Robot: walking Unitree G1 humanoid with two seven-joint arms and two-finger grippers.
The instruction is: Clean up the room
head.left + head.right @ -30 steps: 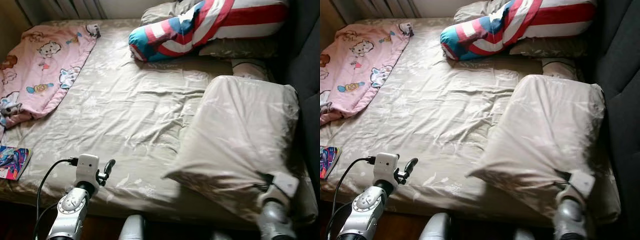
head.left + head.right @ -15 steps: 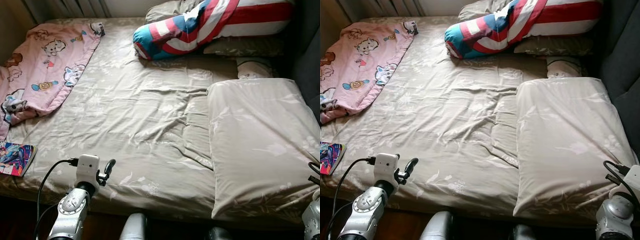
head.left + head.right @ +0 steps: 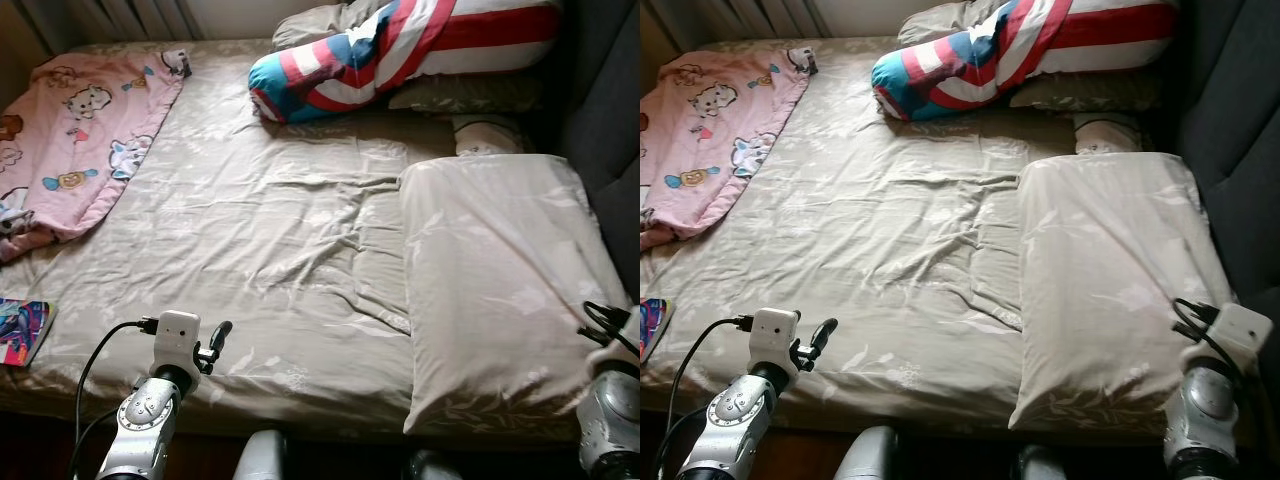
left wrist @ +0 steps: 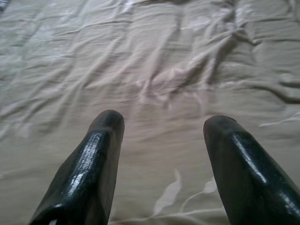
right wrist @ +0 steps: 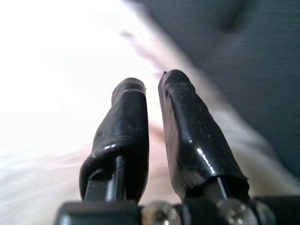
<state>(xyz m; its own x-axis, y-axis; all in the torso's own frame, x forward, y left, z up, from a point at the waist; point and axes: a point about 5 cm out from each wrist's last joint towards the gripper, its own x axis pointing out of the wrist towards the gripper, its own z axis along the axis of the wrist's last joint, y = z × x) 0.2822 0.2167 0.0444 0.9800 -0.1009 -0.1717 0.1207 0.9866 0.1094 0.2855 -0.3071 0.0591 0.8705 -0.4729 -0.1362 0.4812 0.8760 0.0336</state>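
A large beige pillow (image 3: 500,290) lies flat on the right side of the bed (image 3: 260,230), which has a rumpled beige sheet. At the head of the bed rests a red, white and blue striped cushion (image 3: 400,45). A pink cartoon blanket (image 3: 75,130) is bunched at the left. My left gripper (image 4: 164,124) hovers open over the near edge of the sheet, holding nothing. My right gripper (image 5: 152,86) is shut and empty; its wrist (image 3: 1222,335) sits beside the pillow's near right corner.
A colourful book (image 3: 20,330) lies at the bed's near left edge. A small patterned cushion (image 3: 485,135) and another beige pillow (image 3: 470,95) sit beyond the large one. A dark upholstered wall (image 3: 610,100) borders the right side.
A second ago my right gripper held the beige pillow raised by its corner. The pillow now lies flat and the gripper has let go and drawn back. The left arm has not moved.
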